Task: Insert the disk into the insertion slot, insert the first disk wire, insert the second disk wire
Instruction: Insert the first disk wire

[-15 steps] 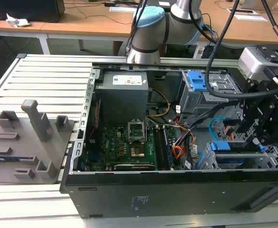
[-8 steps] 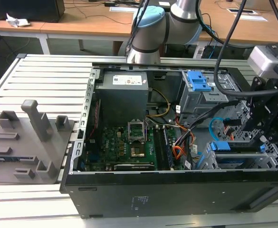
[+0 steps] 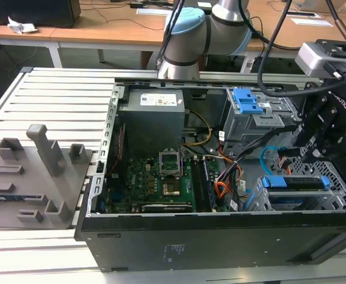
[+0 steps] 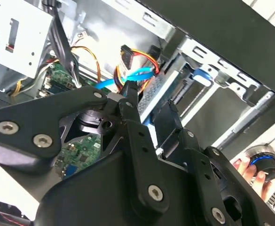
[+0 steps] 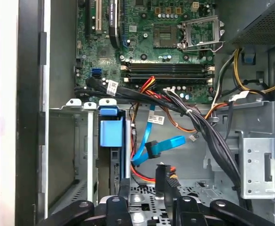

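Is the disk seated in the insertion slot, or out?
In: in the exterior view the disk, blue carrier showing, sits inside the grey cage of the insertion slot.

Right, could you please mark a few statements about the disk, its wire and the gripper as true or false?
1. The case lies open, with the motherboard showing. True.
2. The disk lies loose outside the case. False: its blue carrier sits in the insertion slot.
3. The second disk wire is light blue. True.
4. The gripper is at the exterior view's left, away from the case. False: it is at the exterior view's right, reaching into the case near the disk.
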